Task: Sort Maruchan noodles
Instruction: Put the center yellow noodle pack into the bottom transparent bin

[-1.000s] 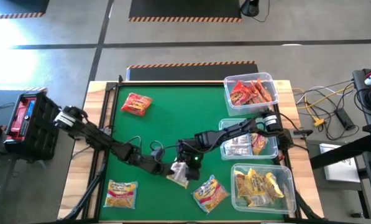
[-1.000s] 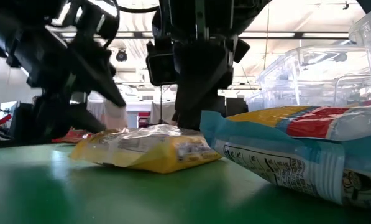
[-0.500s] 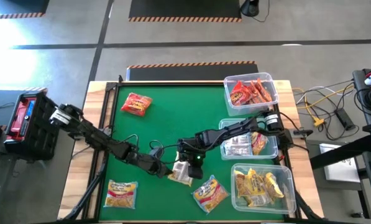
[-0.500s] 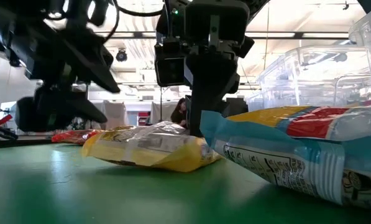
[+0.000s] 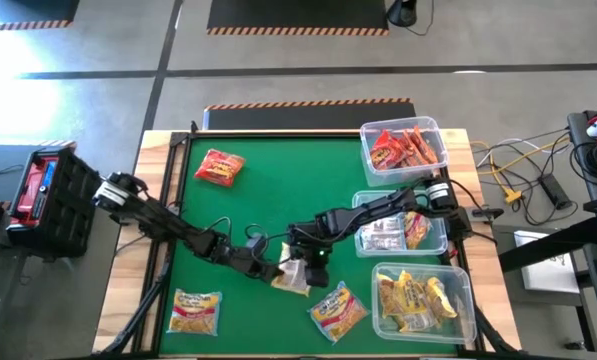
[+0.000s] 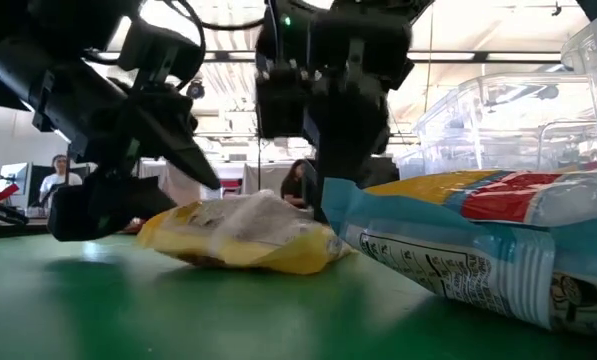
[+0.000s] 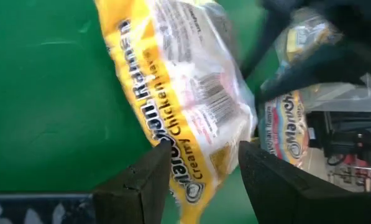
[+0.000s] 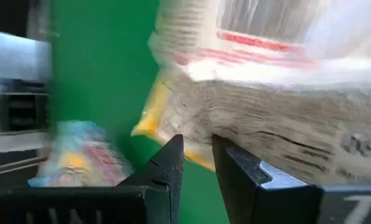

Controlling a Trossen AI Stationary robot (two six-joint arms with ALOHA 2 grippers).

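A yellow Maruchan noodle packet [image 5: 293,280] lies near the middle of the green table, by its front edge. My right gripper [image 5: 300,258] comes down on its far right end and is part open there. My left gripper [image 5: 266,266] reaches in low from the table's left. It is open, and the packet's left end [image 7: 197,168] lies between its fingers. Loose on the table are a red packet [image 5: 219,166] at the far left, a yellow-orange one [image 5: 196,310] at the near left and a yellow-and-blue one [image 5: 338,310] near the front. My left gripper [image 7: 204,149] has a finger on either side of the packet's left end; whether they touch it, I cannot tell. My right gripper [image 8: 196,142] has its two fingers apart at the packet's edge [image 8: 194,127], slanting down from above. The packet [image 6: 243,235] rests on the table, its left end slightly raised.
Three clear bins stand along the right edge: the far one [image 5: 366,132] holds red packets, the middle one [image 5: 359,200] mixed packets, the near one [image 5: 378,272] yellow ones. The yellow-and-blue packet [image 6: 478,250] lies close to the right of the middle packet. The far middle of the table shows bare green.
My left gripper has drawn back a little, then moved in toward the packet's left end from the table's left. My right gripper has tipped and rolled above the packet while staying part open. The packet has stayed on the table, nudged slightly.
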